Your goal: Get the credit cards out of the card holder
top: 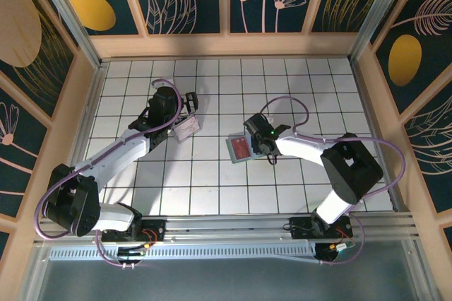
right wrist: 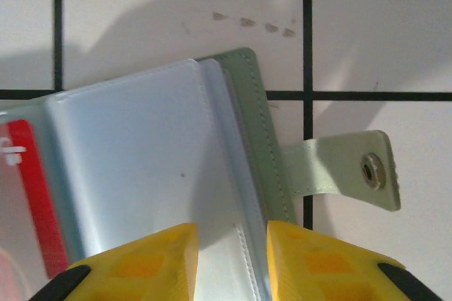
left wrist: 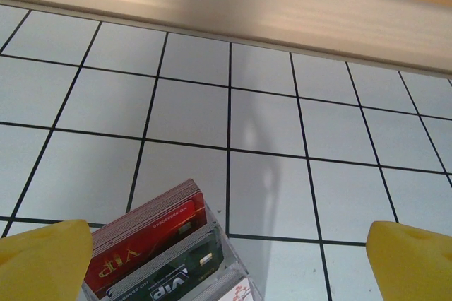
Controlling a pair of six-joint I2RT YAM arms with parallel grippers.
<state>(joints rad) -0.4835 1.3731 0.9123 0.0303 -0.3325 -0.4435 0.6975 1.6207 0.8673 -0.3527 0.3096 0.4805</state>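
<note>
Right end effector (right wrist: 232,244) is closing on the edge of the open card holder (right wrist: 141,167), which lies flat mid-desk (top: 212,188) with a red-printed credit card (right wrist: 32,195) tucked inside. Left end effector (left wrist: 229,251) hangs released above a clear box of VIP cards (left wrist: 162,258).

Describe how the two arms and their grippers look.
Both the left arm and the right arm have white links, black joints and a looping purple cable. A green light glows near the right wrist. The left fingers and right fingers are yellow, the right ones with black corners.
</note>
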